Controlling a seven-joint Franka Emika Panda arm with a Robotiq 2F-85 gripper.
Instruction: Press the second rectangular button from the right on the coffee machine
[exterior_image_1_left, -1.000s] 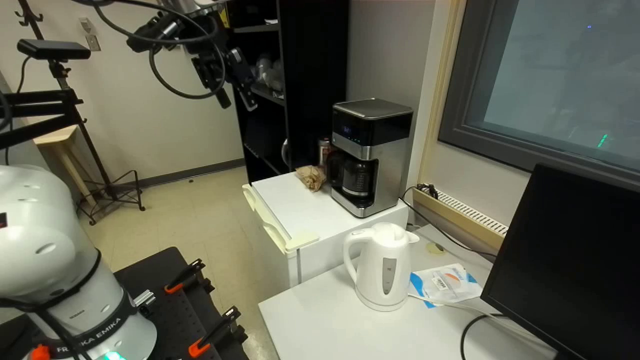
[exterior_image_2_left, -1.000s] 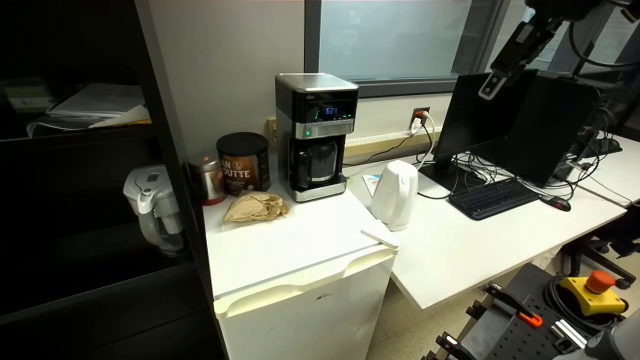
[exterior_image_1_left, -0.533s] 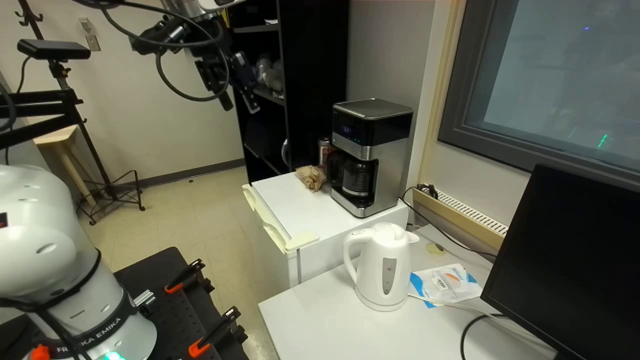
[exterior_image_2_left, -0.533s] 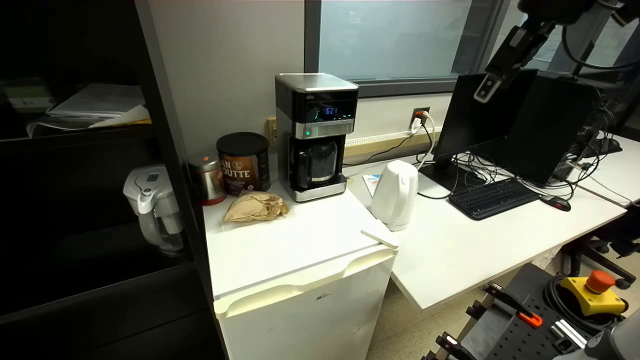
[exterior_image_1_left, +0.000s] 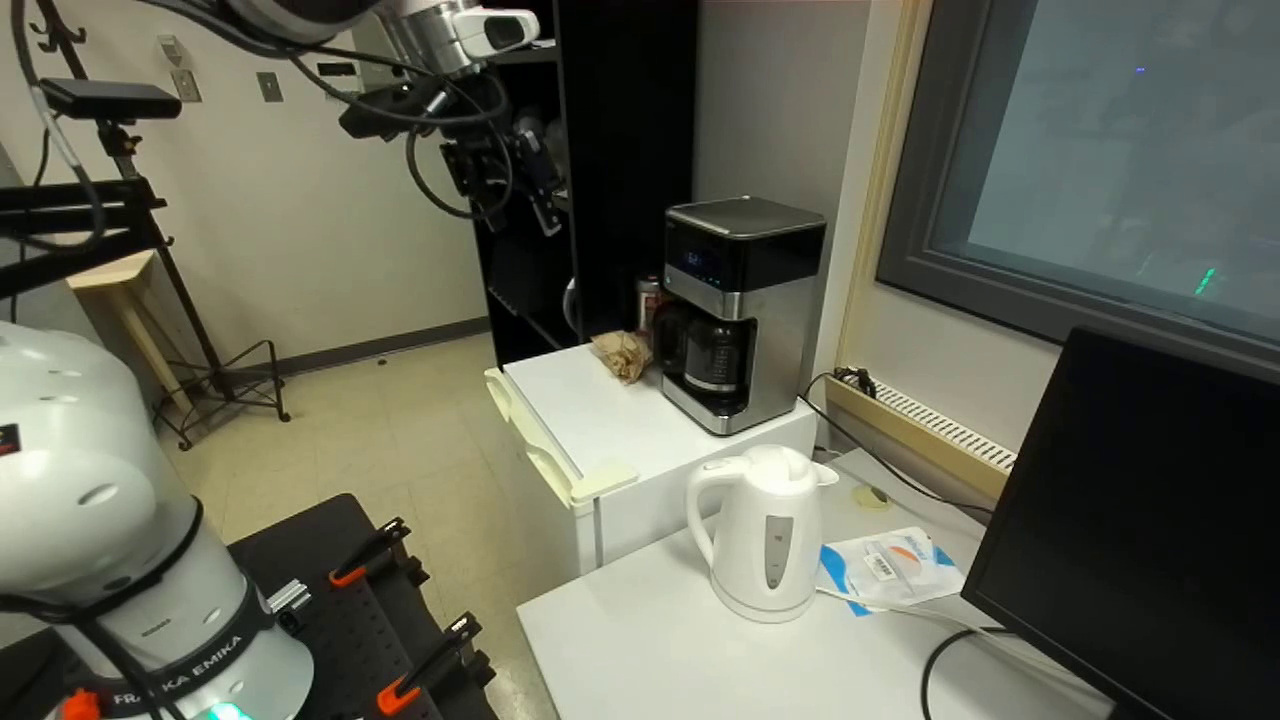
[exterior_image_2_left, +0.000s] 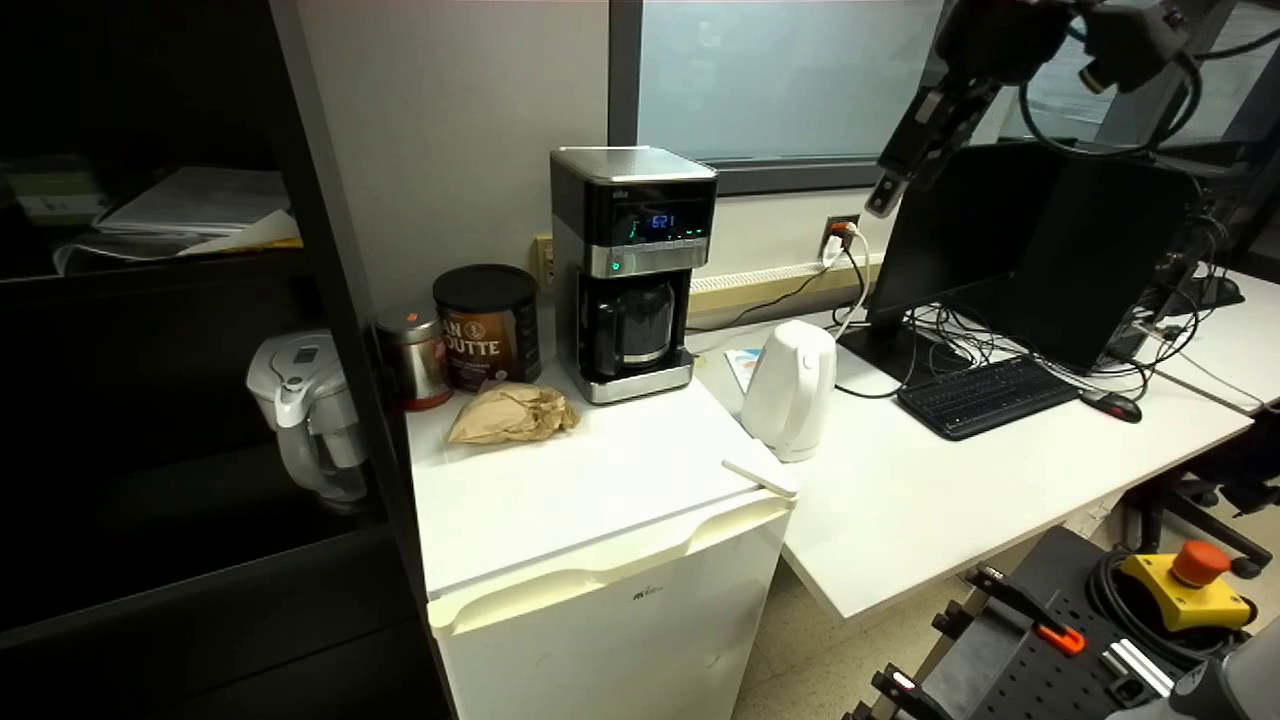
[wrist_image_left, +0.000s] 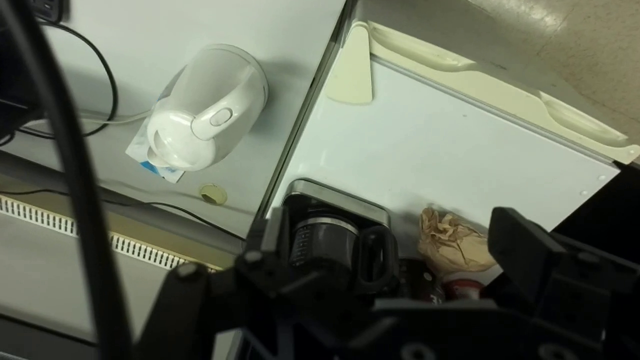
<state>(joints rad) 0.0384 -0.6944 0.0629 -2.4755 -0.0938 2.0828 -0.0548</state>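
At four o'clock from the tool (exterior_image_1_left: 522, 224) in an exterior view, well apart, the coffee machine (exterior_image_1_left: 748, 306) stands upright on the fridge (exterior_image_1_left: 585, 400), with the white kettle (exterior_image_1_left: 750, 525) at the machine's six o'clock on the table (exterior_image_1_left: 640, 640). The machine's row of buttons (exterior_image_2_left: 668, 246) runs at six o'clock of the lit display (exterior_image_2_left: 661, 222); single buttons are too small to tell. The tool hangs released, fingers (wrist_image_left: 522, 245) spread wide.

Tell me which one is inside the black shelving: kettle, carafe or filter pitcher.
The water filter pitcher; the white electric kettle stands on the desk, and the coffee carafe sits in the coffee maker.
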